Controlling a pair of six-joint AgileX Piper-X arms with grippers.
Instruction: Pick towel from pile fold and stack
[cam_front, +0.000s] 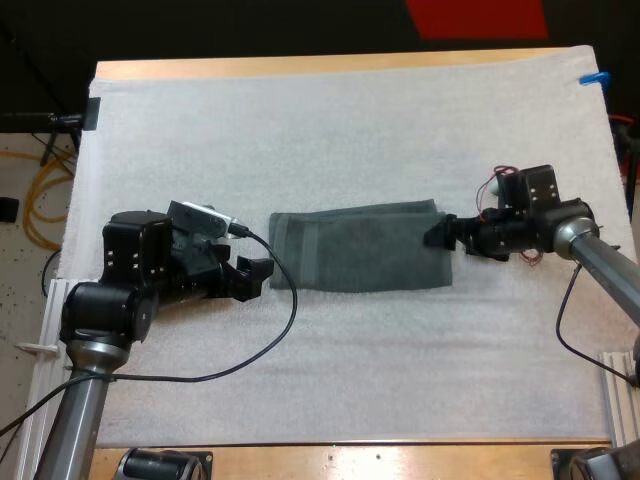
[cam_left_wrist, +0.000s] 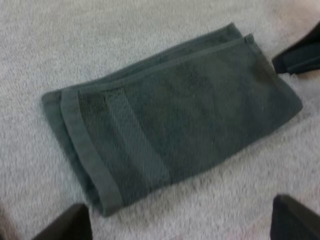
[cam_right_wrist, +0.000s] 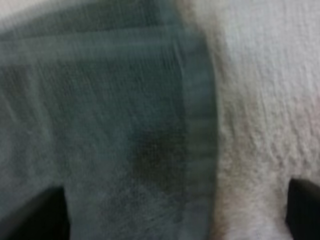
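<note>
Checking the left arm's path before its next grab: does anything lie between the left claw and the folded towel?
Yes, a black cable: seen from above, it loops past the open left claw and over the towel's left end.

No text, label, brand name, number or sign can be read anywhere on this table from where I stand (even the woven band across the towel (cam_left_wrist: 125, 135) is plain, with no lettering on it).
</note>
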